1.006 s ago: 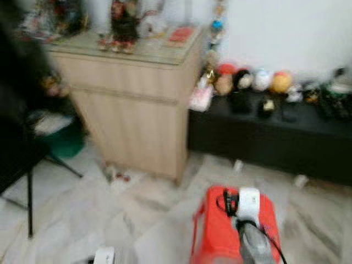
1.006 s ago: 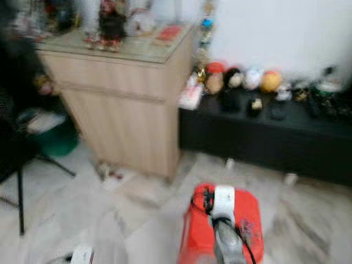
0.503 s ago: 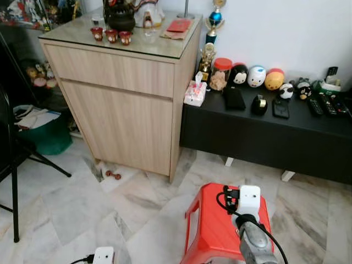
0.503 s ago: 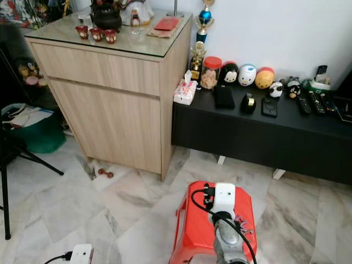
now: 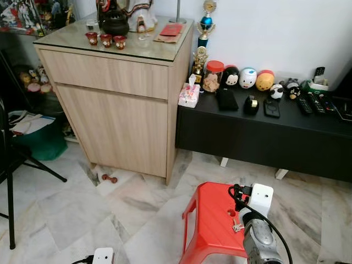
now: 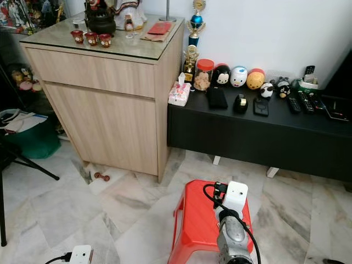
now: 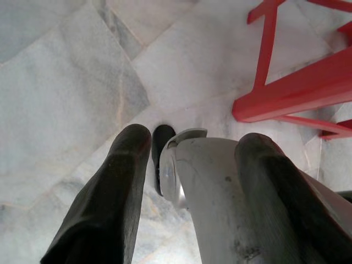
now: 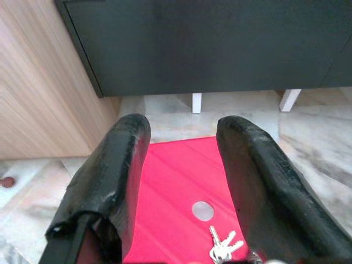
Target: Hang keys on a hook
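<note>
You face a wooden cabinet (image 5: pixel 115 104) and black bench (image 5: pixel 264 132); no hook shows, so hanging is all ahead. The right gripper (image 8: pixel 181 187), fingers spread, hovers over the red stool (image 5: pixel 214 225) where the keys (image 8: pixel 223 247), a small silvery bunch, lie ungrasped, seemingly near the seat's hole.

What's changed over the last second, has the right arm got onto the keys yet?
Not yet. The camera steadied from a walking blur and swung slightly. The right gripper has moved a little to the right over the red stool, fingers open above the keys, which lie untouched on the seat. The left gripper hangs idle near the floor. Cabinet and black bench unchanged.
</note>
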### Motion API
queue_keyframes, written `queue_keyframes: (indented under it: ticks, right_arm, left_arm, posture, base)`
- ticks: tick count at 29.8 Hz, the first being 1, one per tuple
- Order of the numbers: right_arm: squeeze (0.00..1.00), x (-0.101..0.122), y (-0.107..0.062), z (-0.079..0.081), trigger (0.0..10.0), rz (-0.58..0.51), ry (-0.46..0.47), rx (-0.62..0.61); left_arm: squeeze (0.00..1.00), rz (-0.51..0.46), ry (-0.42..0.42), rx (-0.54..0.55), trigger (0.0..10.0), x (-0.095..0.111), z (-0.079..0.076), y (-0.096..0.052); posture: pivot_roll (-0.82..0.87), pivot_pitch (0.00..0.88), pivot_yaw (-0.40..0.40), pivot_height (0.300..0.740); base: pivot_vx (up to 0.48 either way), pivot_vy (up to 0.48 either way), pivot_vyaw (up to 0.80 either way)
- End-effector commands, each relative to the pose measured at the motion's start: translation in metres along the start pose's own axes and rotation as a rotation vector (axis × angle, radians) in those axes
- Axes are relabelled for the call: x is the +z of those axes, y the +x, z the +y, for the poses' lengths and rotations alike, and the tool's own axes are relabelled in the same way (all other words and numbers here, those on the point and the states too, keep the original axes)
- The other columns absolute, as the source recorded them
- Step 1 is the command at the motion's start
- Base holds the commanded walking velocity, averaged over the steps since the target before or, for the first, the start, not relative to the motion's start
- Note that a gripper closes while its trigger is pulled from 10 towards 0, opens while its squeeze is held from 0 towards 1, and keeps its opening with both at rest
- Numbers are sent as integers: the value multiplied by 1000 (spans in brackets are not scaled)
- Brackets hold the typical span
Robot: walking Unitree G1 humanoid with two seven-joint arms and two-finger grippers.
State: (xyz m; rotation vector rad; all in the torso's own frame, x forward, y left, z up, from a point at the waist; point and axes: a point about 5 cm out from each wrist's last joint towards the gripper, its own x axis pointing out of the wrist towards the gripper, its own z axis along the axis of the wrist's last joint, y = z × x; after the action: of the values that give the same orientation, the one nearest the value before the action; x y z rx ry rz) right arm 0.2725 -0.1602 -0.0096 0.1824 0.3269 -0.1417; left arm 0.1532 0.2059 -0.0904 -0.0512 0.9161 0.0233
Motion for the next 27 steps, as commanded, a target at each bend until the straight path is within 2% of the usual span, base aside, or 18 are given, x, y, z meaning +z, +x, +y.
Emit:
queue_keyframes:
  ticks: [1, 11, 27]
  right_arm:
    - [0, 5, 2, -3, 10000, -13, -10, -7]
    - [0, 6, 2, 1, 10000, -26, -20, 12]
    - [0, 8, 1, 4, 10000, -50, -59, 23]
  left_arm:
    - [0, 23, -13, -13, 10000, -6, -5, 0]
    - [0, 29, -14, -13, 10000, -9, -7, -1]
    - [0, 44, 1, -10, 10000, -7, -13, 1]
  posture:
    - [106, 0, -88, 740]
    - [107, 0, -89, 740]
    - [106, 0, -88, 740]
  base:
    - [255, 0, 0]
    - [260, 0, 0]
    - [0, 0, 0]
